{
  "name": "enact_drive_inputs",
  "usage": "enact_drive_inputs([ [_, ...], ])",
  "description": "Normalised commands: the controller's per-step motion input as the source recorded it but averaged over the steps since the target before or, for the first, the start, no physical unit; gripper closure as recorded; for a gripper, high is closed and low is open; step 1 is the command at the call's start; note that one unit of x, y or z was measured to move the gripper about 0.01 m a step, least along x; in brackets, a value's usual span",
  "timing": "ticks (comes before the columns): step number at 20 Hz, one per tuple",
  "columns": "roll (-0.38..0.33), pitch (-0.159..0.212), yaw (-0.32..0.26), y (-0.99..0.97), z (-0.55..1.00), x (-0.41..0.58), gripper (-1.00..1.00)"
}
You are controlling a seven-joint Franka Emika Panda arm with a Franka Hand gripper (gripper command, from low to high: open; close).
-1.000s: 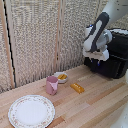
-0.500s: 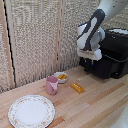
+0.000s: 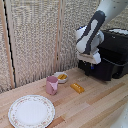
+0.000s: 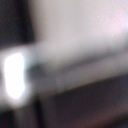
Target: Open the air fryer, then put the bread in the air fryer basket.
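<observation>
The black air fryer (image 3: pixel 118 44) stands at the exterior view's right, on the wooden table. Its basket (image 3: pixel 107 70) is drawn part way out toward the exterior view's left. My gripper (image 3: pixel 90 63) hangs under the white wrist against the basket's front panel, shut on the air fryer handle, which the gripper mostly hides. The bread (image 3: pixel 77 88), a small golden-brown stick, lies on the table below and to the left of the gripper, apart from it. The wrist view is only a blur of grey and dark shapes.
A pink mug (image 3: pixel 51 85) and a small white bowl (image 3: pixel 61 77) with yellow food stand to the left of the bread. A patterned white plate (image 3: pixel 31 111) lies near the table's (image 3: pixel 100 110) front left. A woven screen backs the scene.
The arm has moved toward the exterior view's left, and the basket has slid out of the air fryer with it.
</observation>
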Motion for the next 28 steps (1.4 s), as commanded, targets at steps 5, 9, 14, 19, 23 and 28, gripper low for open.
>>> enact_drive_inputs([
  [5,-0.063,0.089,0.147,0.35,-0.16,-0.079,1.0],
  [9,-0.004,0.051,0.029,0.13,-0.05,0.0,-1.0],
  [14,0.0,0.008,-0.103,-0.02,-0.01,0.022,-1.0],
  [19,0.085,-0.019,-0.051,0.1,0.31,0.035,-1.0],
  [23,0.022,-0.004,-0.001,0.29,0.89,0.164,-1.0],
  [28,-0.031,0.034,0.111,0.4,0.89,0.19,-1.0],
])
